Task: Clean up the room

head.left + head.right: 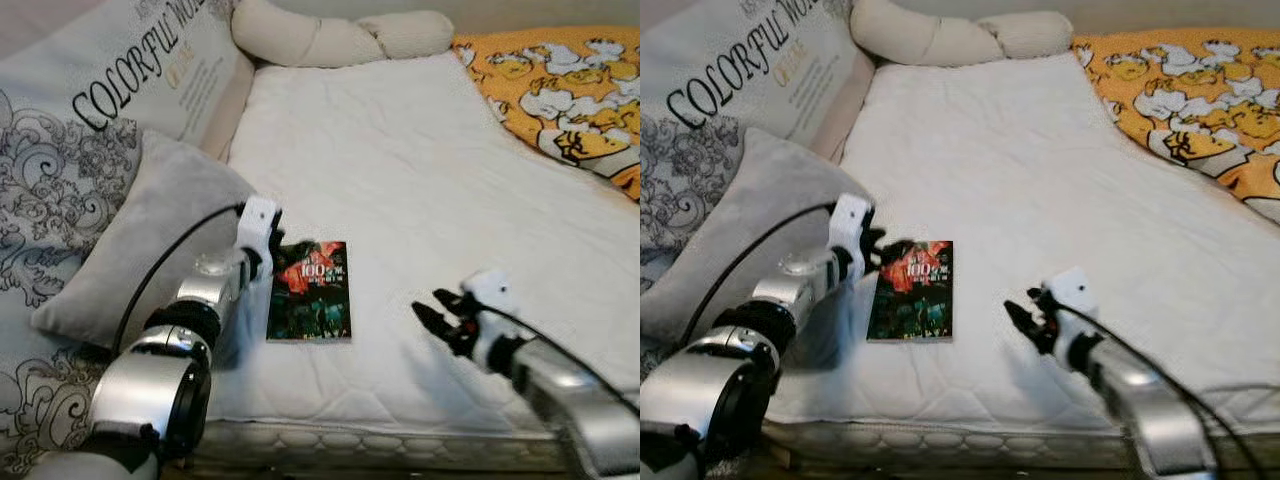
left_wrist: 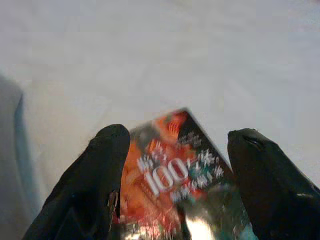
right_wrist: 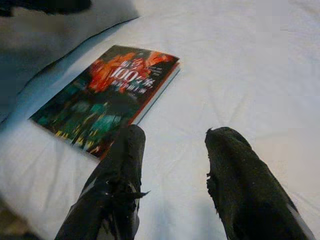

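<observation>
Where the white quilted mattress (image 1: 420,190) nears its front edge, a paperback book (image 1: 310,291) lies flat, cover up: rectangular, glossy, printed in red-orange above and dark green below, with "100" in white characters near the top. Its long left side sits just beside a grey velvety pillow (image 1: 150,240).

Left gripper (image 1: 272,258): black fingers spread wide, poised at the book's upper left corner; the wrist view shows one finger to either side of the cover's top edge, not closed on it. The tips do not touch the cover. A black cable arcs from the silver forearm to the white wrist housing.

Right gripper (image 1: 1025,315): black fingers parted, holding nothing, well above bare mattress to the right of the book and apart from it. Its wrist view looks across the sheet toward the book's lower corner.

Surroundings, outward:
- Mattress cover: soft, faintly stitched in a quilted pattern, lightly creased; scalloped quilting along the front side.
- Large cushion (image 1: 130,70): pale fabric printed with "COLORFUL" in black lettering and grey scrollwork, propped behind the grey pillow on the left.
- Cream plush bolster (image 1: 340,38): rounded, knotted shape, at the far head of the bed.
- Orange blanket (image 1: 570,90): patterned with white cartoon figures, bunched over the far right corner.
</observation>
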Robot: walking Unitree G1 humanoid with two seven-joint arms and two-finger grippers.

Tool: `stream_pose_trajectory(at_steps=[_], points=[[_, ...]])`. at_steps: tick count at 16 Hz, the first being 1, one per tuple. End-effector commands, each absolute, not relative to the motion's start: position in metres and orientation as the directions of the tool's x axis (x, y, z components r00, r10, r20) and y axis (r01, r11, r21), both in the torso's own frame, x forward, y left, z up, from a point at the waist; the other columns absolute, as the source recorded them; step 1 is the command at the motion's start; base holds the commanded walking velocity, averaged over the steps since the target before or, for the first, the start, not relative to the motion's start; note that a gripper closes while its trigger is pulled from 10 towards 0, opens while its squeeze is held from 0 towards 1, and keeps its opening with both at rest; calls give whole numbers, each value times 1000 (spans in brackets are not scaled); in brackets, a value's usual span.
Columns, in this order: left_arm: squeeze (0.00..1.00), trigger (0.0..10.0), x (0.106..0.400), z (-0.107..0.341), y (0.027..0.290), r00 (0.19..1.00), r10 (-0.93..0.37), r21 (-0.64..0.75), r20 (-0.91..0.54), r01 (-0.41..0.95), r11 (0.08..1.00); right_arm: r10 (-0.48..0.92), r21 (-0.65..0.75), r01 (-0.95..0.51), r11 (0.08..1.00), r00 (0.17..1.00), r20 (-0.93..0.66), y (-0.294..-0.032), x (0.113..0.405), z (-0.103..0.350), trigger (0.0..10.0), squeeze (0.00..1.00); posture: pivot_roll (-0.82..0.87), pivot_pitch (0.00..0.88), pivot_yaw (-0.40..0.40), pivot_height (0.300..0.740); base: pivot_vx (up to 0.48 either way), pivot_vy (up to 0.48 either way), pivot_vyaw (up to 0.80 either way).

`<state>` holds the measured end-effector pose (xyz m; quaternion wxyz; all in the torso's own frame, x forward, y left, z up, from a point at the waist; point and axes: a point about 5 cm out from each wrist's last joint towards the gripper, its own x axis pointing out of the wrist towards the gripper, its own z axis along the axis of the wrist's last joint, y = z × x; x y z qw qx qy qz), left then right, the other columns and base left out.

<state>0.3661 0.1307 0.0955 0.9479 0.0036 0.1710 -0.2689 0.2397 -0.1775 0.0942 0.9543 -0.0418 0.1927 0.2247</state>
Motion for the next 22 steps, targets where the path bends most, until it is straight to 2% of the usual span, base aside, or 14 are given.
stream_pose_trajectory(at_steps=[1,2,3,5,9,11,14,15,17,20,22], points=[[0,10000,360,95,136,823,-501,-48,-268,508,860,312,-48,-347,936,887,-341,-177,249,97,10000,0,-100,0,87,740,0,0,0],[0,10000,355,99,138,847,-488,-25,-212,495,869,285,-25,-308,951,904,-318,-173,251,97,10000,0,-92,0,84,740,0,0,0],[0,10000,345,106,148,899,-415,22,-141,422,906,232,-13,-246,969,928,-292,-168,254,97,10000,0,-84,0,86,740,0,0,0],[0,10000,329,112,163,945,-315,49,-89,320,946,159,-45,-178,983,949,-273,-164,257,96,10000,0,-81,0,83,740,0,0,0],[0,10000,282,118,182,984,-170,104,-44,174,979,136,-84,-156,984,970,-203,-155,260,100,10000,0,-27,0,39,740,0,0,0],[0,10000,269,116,189,992,-105,102,-62,111,989,98,-45,-110,993,975,-201,-154,260,100,10000,0,-10,0,22,740,0,-127,0],[0,10000,258,120,191,994,-76,101,-83,84,991,34,-33,-37,999,994,-105,-157,263,107,10000,0,-5,0,15,740,0,-301,0],[0,10000,253,117,191,991,-79,105,-111,91,990,102,-3,-104,995,984,-148,-152,259,100,10000,0,-4,0,14,740,0,-349,0],[0,10000,254,118,190,990,-75,99,-121,87,991,98,-7,-102,995,973,-210,-153,256,92,10000,0,-5,0,13,740,0,-351,0],[0,10000,257,119,188,987,-94,108,-131,108,988,104,11,-104,995,972,-212,-153,256,90,10000,0,-6,0,16,740,0,-349,0],[0,10000,257,120,187,986,-96,114,-139,112,987,163,48,-156,987,961,-222,-147,255,89,10000,0,-8,0,17,740,0,-352,0]])
